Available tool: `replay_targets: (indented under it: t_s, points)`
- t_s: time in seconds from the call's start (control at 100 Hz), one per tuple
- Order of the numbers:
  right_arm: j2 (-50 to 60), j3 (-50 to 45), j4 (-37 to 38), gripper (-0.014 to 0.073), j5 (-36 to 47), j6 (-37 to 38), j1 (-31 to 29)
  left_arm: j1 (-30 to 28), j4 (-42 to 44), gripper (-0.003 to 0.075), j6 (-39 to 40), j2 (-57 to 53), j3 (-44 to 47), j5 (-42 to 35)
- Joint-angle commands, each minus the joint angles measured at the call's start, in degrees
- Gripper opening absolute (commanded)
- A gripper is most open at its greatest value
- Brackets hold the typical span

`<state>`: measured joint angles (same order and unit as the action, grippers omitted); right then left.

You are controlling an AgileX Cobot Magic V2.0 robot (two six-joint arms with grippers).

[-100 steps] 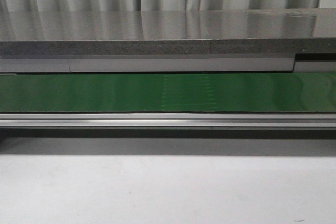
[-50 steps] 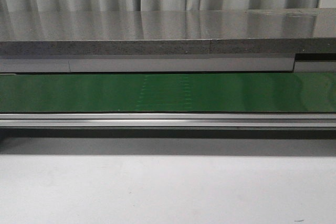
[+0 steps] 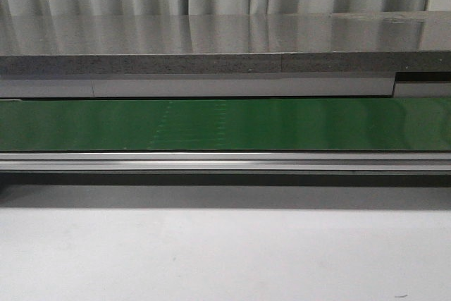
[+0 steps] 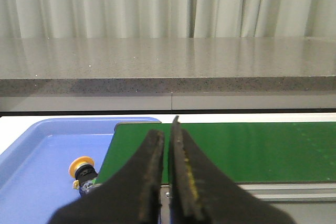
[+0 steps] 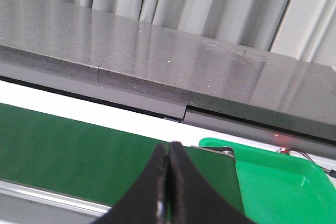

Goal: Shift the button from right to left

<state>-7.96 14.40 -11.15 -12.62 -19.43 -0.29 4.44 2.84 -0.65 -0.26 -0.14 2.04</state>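
The button [image 4: 83, 169], with a yellow-orange cap on a black body, lies in the blue tray [image 4: 37, 182] beside the end of the green belt [image 4: 247, 148] in the left wrist view. My left gripper [image 4: 168, 135] is shut and empty, hanging over the belt's end, to the right of the button and apart from it. My right gripper [image 5: 169, 153] is shut and empty above the other end of the belt [image 5: 79, 150], next to the green tray [image 5: 283, 182]. The front view shows no gripper and no button.
The green conveyor belt [image 3: 225, 125] runs across the front view between a metal rail [image 3: 225, 162] and a grey stone counter [image 3: 225, 40]. White table surface [image 3: 225, 252] lies in front. Curtains hang behind the counter.
A pale dotted patch on the belt has shifted leftward across the front view, so the belt is running to the left. Nothing else has moved.
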Motion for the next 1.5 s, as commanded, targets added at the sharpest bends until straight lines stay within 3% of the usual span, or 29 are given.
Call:
replay_targets:
  t_s: [0.0,0.15,0.24,0.66,1.49]
  points:
    - [-0.1,0.4,5.6,-0.0068,5.7,5.8,0.7,-0.1,-0.4,0.0005,0.7,-2.1,2.4,-4.7]
    - [1.2,-2.7,14.3,-0.0068,7.3,18.4,1.3,-0.1,-0.4,0.0005,0.7,-2.1,2.4,-4.7]
    - [2.6,-4.8,15.9,-0.0068,8.3,21.6,1.3,-0.1,-0.4,0.0005,0.7,-2.1,2.4,-4.7]
    - [9.5,-16.2,15.8,-0.0068,11.6,21.8,1.3,-0.1,-0.4,0.0005,0.7,-2.1,2.4,-4.7]
    - [9.5,-16.1,15.7,-0.0068,10.5,21.8,1.3,-0.1,-0.4,0.0005,0.7,-2.1,2.4,-4.6]
